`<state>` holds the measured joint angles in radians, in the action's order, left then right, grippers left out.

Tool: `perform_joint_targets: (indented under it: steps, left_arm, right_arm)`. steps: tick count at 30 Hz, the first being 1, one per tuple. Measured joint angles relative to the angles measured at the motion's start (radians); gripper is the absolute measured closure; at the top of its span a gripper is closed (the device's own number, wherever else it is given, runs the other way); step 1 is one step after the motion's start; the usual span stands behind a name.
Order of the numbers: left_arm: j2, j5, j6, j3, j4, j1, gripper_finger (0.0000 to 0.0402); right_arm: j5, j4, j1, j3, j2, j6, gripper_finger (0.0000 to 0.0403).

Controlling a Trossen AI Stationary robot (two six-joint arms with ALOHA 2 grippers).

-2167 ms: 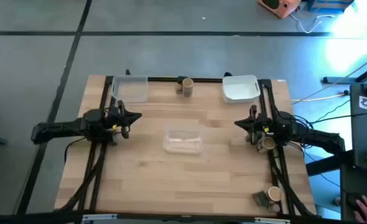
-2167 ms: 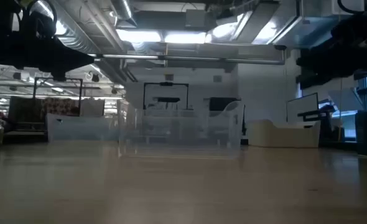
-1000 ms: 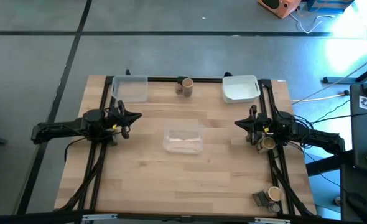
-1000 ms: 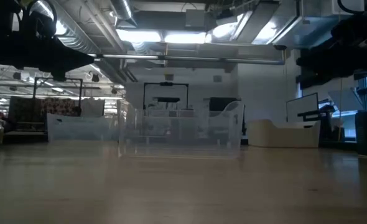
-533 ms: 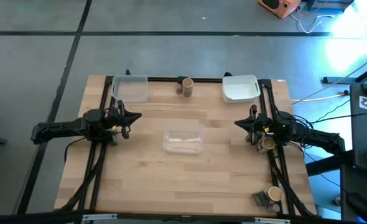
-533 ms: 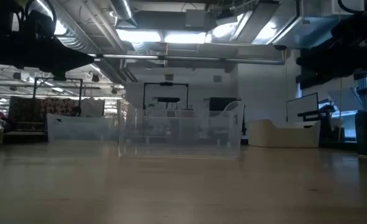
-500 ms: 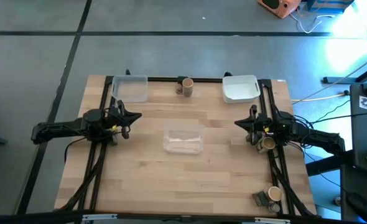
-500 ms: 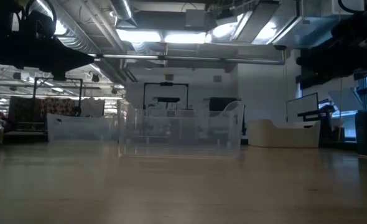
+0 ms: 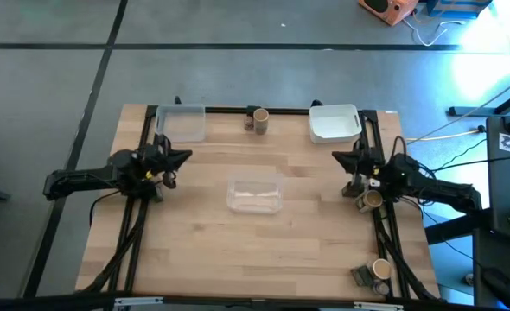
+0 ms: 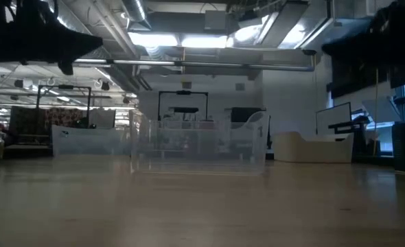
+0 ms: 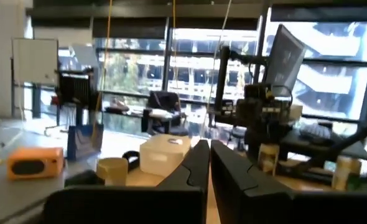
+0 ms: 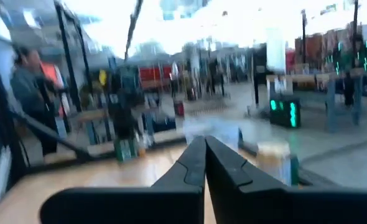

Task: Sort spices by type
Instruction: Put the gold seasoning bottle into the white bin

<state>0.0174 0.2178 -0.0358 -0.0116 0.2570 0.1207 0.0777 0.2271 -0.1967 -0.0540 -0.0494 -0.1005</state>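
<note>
A: Right fingers [image 9: 336,156] pinched shut, empty; one tan spice [image 9: 372,199] stands upright just behind them, beside the arm.

B: Left fingers [image 9: 186,155] clenched, empty too. Two more spices [image 9: 257,119] sit well beyond both, at the counter's [image 9: 264,250] far edge, upright.

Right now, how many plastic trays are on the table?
3. A clear tray at the far left corner, a white tray at the far right, and a clear tray mid-table. None looks hidden.
</note>
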Motion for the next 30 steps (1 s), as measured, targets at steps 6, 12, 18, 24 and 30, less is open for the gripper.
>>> perform_joint_targets:
  steps: [6,12,18,24,30]
  left_arm:
    - [0.0,0.048,0.108,0.0,0.024,0.001,0.0396]
    - [0.0,0.1,0.164,0.0,0.025,0.038,0.0396]
    - [0.0,0.1,0.217,0.0,0.024,0.085,0.0396]
    - [0.0,0.101,0.283,0.0,0.021,0.126,0.0396]
    - [0.0,0.101,0.268,0.0,0.018,0.137,0.0396]
  right_arm:
    - [0.153,0.061,0.0,-0.04,-0.162,0.021,0.0391]
    - [0.263,0.066,0.0,-0.179,-0.426,0.091,0.0391]
    - [0.322,0.042,-0.038,-0.383,-0.734,0.208,0.0391]
    - [0.256,-0.015,-0.163,-0.571,-0.999,0.231,0.0391]
    - [0.083,-0.009,-0.268,-0.725,-1.226,0.217,0.0391]
